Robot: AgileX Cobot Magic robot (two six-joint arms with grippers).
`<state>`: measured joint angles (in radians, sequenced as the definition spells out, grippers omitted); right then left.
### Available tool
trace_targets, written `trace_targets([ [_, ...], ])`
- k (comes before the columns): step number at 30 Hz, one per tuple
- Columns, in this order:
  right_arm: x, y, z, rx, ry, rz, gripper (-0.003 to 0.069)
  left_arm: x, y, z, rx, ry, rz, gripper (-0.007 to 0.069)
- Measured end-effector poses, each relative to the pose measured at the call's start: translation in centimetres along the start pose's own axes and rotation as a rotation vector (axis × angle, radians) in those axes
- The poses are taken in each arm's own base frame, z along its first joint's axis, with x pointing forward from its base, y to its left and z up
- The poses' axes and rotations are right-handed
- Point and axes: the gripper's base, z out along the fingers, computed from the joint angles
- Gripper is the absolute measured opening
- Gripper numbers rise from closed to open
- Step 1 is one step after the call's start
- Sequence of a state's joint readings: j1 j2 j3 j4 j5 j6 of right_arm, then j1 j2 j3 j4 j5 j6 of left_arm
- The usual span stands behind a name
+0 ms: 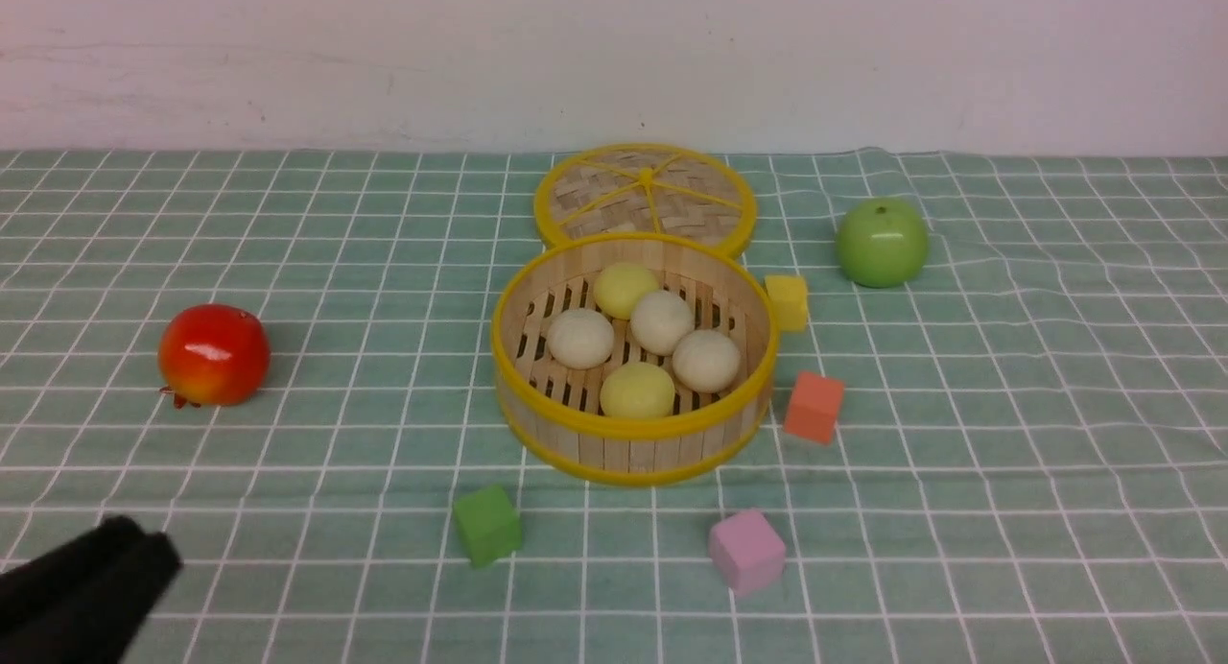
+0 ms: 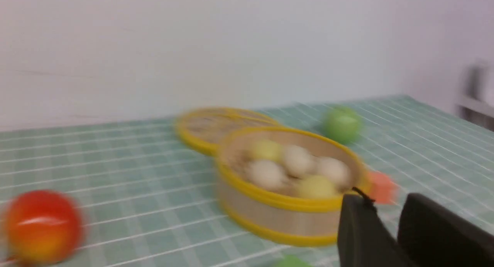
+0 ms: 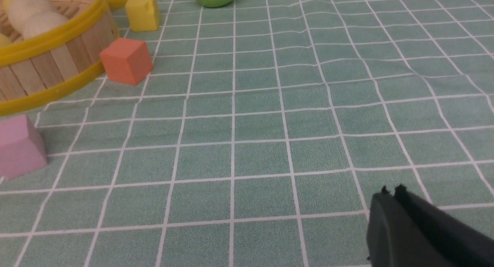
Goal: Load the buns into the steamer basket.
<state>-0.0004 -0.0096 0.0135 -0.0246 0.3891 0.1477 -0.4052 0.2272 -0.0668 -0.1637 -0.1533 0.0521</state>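
The buns (image 1: 645, 336), all five, sit inside the steamer basket (image 1: 633, 440) at the bench (image 1: 1007, 472) centre, lid (image 1: 645, 192) touching at its 12 o'clock. Your left tool (image 2: 388, 220) shows a narrow gap, holding nothing. Your right tool (image 3: 390, 193) is closed, empty.

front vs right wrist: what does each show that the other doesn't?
Front only: the red fruit, green cube, all five buns in the basket, and the left gripper low at the left edge.
Right wrist only: the right gripper, shut and holding nothing, over bare cloth.
Both: the basket's right side, some buns, the yellow cube, orange cube, pink cube, green apple and checked cloth.
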Motion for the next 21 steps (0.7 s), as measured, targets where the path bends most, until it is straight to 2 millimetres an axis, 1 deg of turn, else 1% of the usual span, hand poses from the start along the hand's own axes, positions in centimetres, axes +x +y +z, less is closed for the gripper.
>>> trace_targets([
  [2,0.0,0.0,0.0,0.000,0.000,0.000,-0.0001,1.1,0.8,-1.0,-0.101,0.008,0.009,0.0071],
  [3,0.0,0.0,0.0,0.000,0.000,0.000,0.0000,1.2,0.9,-1.1,-0.119,0.009,0.010,0.0059],
  [4,0.0,0.0,0.0,0.000,0.000,0.000,0.0000,2.5,1.3,-1.8,-0.183,0.046,0.001,0.0016],
  [5,0.0,0.0,0.0,0.000,-0.001,0.000,0.0000,3.2,1.5,-2.1,-0.219,0.069,-0.014,-0.0007],
  [6,0.0,0.0,0.0,0.000,-0.001,0.000,0.0001,3.9,1.6,-2.3,-0.234,0.125,-0.029,-0.0013],
  [7,0.0,0.0,0.0,0.000,-0.001,0.000,0.0001,4.0,1.6,-2.3,-0.238,0.133,-0.034,-0.0013],
  [8,0.0,0.0,0.0,0.000,-0.002,0.000,0.0003,5.0,1.7,-2.6,-0.264,0.234,-0.060,-0.0014],
  [9,0.0,0.0,0.0,0.000,-0.002,0.000,0.0003,5.1,1.7,-2.6,-0.269,0.247,-0.062,-0.0014],
  [10,0.0,0.0,0.0,-0.001,-0.003,0.000,0.0003,5.9,1.7,-2.8,-0.281,0.319,-0.083,-0.0014],
  [11,0.0,0.0,0.0,0.000,-0.003,0.000,0.0003,6.2,1.7,-2.9,-0.289,0.351,-0.100,-0.0014],
  [17,0.0,0.0,0.0,0.000,-0.003,0.000,0.0008,6.2,1.7,-3.0,-0.306,0.339,-0.175,-0.0014],
  [21,0.0,0.0,0.0,0.000,-0.003,0.000,0.0010,6.2,1.8,-3.0,-0.308,0.335,-0.180,-0.0014],
])
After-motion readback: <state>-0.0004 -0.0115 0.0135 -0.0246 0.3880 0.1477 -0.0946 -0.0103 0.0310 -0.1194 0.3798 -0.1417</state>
